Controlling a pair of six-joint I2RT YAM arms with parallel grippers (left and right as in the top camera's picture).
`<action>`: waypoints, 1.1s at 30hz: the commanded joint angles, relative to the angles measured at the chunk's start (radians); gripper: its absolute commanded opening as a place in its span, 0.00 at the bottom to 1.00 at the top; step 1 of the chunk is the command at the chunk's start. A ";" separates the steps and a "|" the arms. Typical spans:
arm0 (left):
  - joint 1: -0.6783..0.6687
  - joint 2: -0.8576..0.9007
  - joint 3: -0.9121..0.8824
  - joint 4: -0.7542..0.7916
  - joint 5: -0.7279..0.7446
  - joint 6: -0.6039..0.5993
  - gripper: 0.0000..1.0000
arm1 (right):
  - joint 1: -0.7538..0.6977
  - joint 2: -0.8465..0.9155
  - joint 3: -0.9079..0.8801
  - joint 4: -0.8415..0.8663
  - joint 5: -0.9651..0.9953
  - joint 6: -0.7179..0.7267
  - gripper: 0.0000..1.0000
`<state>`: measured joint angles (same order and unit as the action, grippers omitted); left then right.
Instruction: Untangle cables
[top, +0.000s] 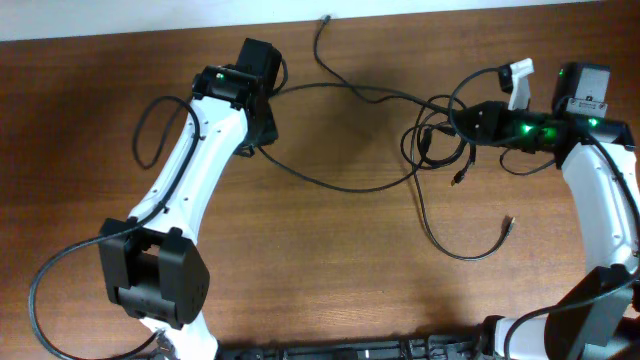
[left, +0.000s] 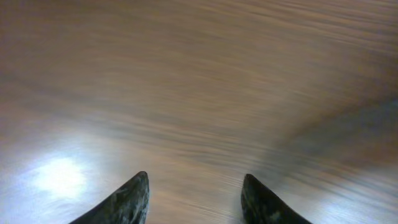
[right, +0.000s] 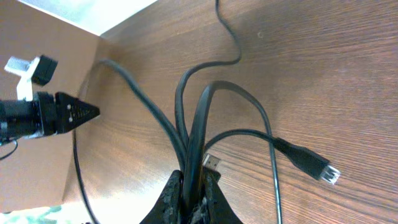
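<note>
Several black cables (top: 370, 95) lie tangled across the far middle and right of the wooden table. A knot of loops (top: 435, 140) sits beside my right gripper (top: 462, 124), which is shut on a bundle of cable strands (right: 193, 134). A loose plug (right: 314, 166) hangs from one strand to the right. My left gripper (top: 262, 130) is at the far left-middle, open and empty (left: 194, 186), with a blurred dark cable over the wood beneath it. One cable runs from beside it toward the knot.
My white and black right arm (top: 517, 80) stands at the far right, and my left gripper is in the right wrist view (right: 28, 68). A long loose cable end (top: 470, 250) curls on the right. The table's far edge (top: 420, 12) is close behind the cables.
</note>
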<state>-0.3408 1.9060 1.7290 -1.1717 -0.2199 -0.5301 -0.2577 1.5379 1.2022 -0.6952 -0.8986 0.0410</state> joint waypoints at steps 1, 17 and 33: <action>0.000 0.013 -0.012 0.026 0.201 0.226 0.47 | 0.029 -0.028 0.012 0.003 0.026 -0.034 0.04; -0.102 0.014 -0.114 0.265 0.994 0.662 0.99 | 0.040 -0.026 0.012 -0.005 0.127 -0.033 0.04; -0.470 0.066 -0.114 0.350 0.406 0.532 0.54 | 0.040 -0.026 0.012 -0.024 0.152 -0.033 0.04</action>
<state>-0.8047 1.9133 1.6222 -0.8459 0.3447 0.1284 -0.2260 1.5379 1.2022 -0.7074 -0.7444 0.0177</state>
